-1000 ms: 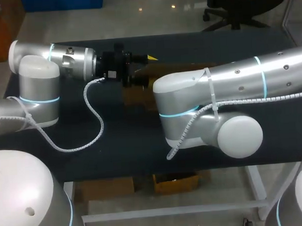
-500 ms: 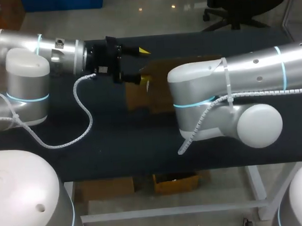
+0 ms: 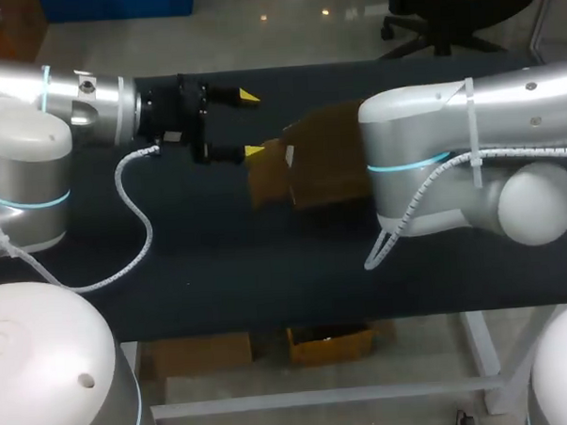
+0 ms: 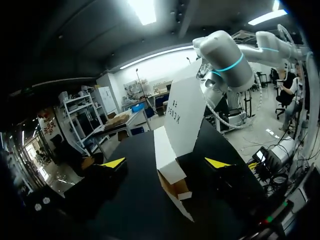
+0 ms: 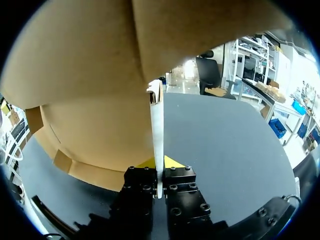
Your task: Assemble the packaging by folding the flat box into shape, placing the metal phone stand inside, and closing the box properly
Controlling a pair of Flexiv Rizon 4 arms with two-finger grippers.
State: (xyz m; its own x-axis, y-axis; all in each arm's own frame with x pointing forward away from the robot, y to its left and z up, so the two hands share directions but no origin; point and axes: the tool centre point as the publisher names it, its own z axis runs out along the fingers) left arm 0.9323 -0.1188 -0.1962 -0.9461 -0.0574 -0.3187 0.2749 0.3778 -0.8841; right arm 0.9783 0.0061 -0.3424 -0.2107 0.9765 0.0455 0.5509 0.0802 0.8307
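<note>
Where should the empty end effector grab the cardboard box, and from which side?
Probably the box's near end flap, approached from the left: it juts thin toward the left end effector's open fingers, while the right end effector pinches the far panel.

place: robotics lab | sign 1: two silver industrial arms, left arm and right arm, stand at one black table on a metal frame | sign 2: white spiral-wrapped cable hangs along each arm
</note>
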